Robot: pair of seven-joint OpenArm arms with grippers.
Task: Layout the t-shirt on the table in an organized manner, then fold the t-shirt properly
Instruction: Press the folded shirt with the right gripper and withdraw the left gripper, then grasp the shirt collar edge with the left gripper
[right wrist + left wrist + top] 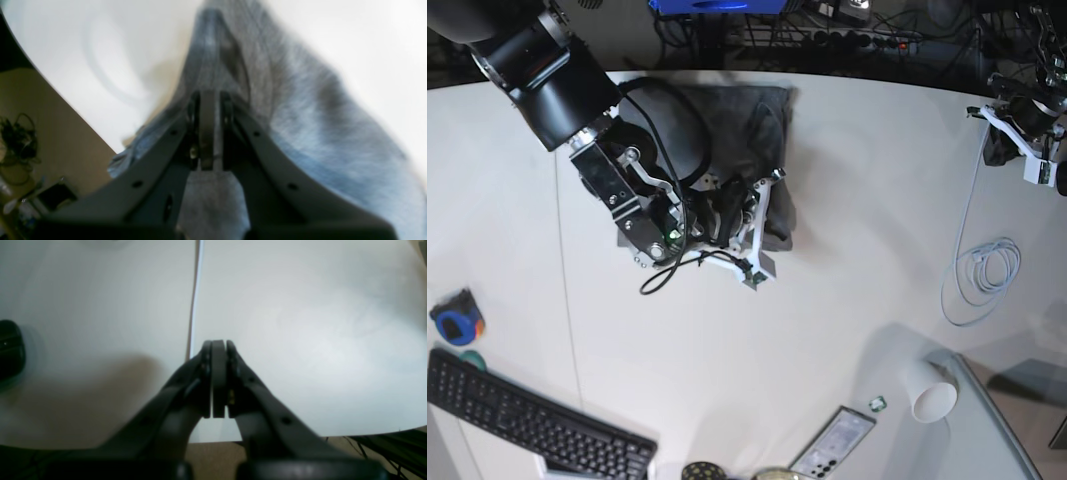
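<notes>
The heather-grey t-shirt [727, 120] lies bunched into a rough rectangle near the far edge of the white table [847, 200]. My right gripper [752, 205] hovers over the shirt's near right edge. In the right wrist view that gripper [207, 95] is shut, and the t-shirt [300, 110] rises in a ridge straight up to its tips, so a fold looks pinched. My left gripper [218, 343] is shut with nothing in it. It hangs over the bare table [317, 340] beside the thin white cable. In the base view the left gripper [1032, 130] is at the far right, away from the shirt.
A coiled white cable [982, 270] lies right of centre. A white paper cup [932, 390], a grey corner panel [1002, 430] and a phone-like device [832, 445] sit near the front right. A black keyboard [527, 425] and a blue-orange object [455, 318] are front left.
</notes>
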